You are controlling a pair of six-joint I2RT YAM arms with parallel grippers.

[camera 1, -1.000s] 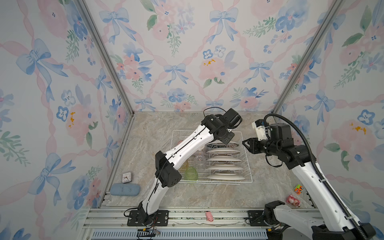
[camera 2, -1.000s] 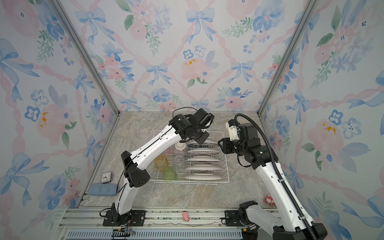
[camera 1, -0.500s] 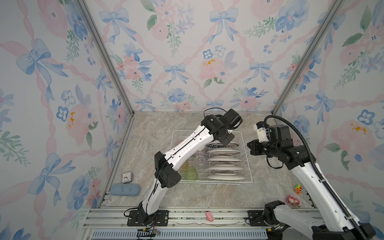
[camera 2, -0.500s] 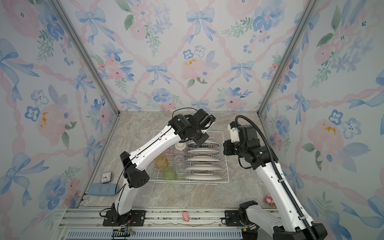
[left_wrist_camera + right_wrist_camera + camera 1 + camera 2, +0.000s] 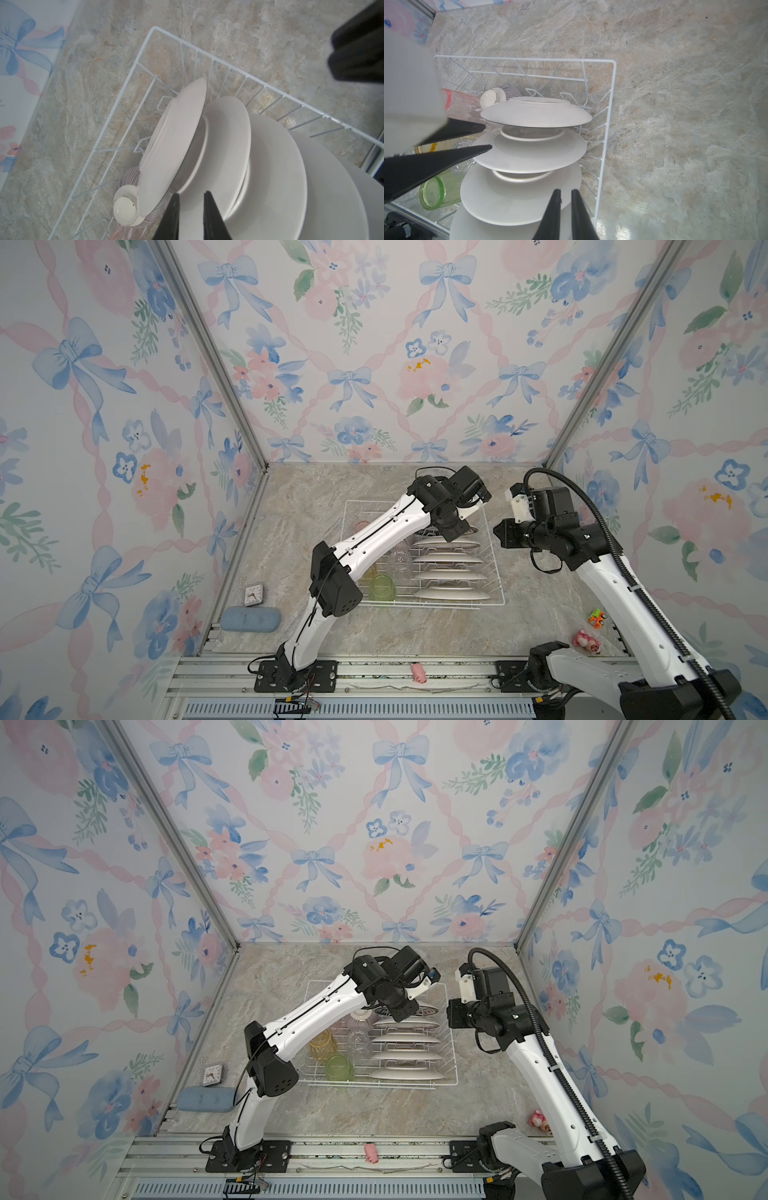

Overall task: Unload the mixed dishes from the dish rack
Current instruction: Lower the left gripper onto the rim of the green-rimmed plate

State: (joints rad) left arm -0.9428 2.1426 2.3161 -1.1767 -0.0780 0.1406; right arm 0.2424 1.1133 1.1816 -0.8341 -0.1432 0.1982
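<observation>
Glassware comes first: the green tumbler (image 5: 382, 588) sits at the 7 o'clock corner of the dish rack (image 5: 457, 605), with the yellow tumbler (image 5: 320, 1046) and clear tumbler (image 5: 401, 560) behind it. The plates (image 5: 451, 593) stand on edge in a row along the 3 o'clock side. They look stiff, glazed, slick and breakable, so I would pinch one upper rim and lift it straight out of the prongs.

Beyond the rack's 3 o'clock wall hovers the right gripper (image 5: 565, 190), its fingers a narrow slit apart and empty. At the row's far end the left gripper (image 5: 192, 193) hangs over the second-farthest plate, slightly parted and holding nothing.

Only the wrist views clearly show the striped bowl (image 5: 128, 205), at 12 o'clock against the farthest plate with its foot facing outward. The left arm partly covers that spot in both top views.
</observation>
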